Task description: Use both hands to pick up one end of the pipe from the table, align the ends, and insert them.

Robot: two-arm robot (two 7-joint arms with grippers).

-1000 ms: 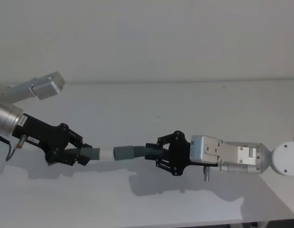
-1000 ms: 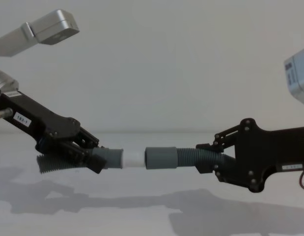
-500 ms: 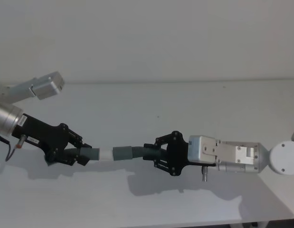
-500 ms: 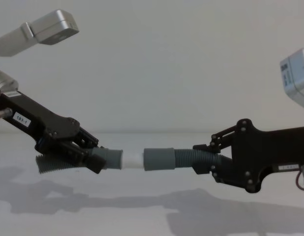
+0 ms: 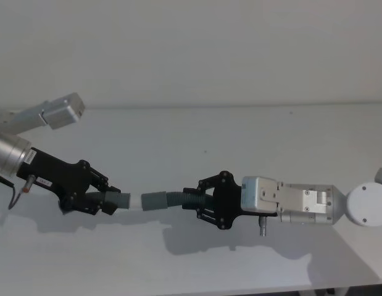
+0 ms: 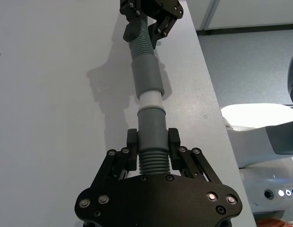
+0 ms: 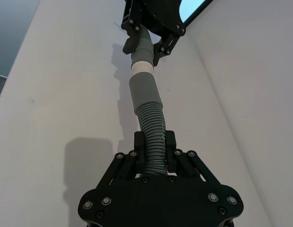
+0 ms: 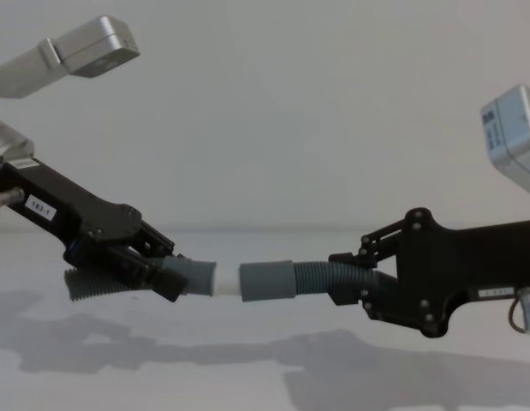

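Legible markings: one white label on the left end effector.

In the chest view, a small white label (image 8: 44, 208) is fixed to the side of the black body of the left end effector (image 8: 153, 265); its dark printed characters appear to read "183-1", though the middle digits are not certain. A similar pale label (image 8: 497, 293) sits on the lower side of the right end effector (image 8: 350, 276), but its print cannot be read. In the head view, the label (image 5: 44, 182) on the left end effector is too small to read.
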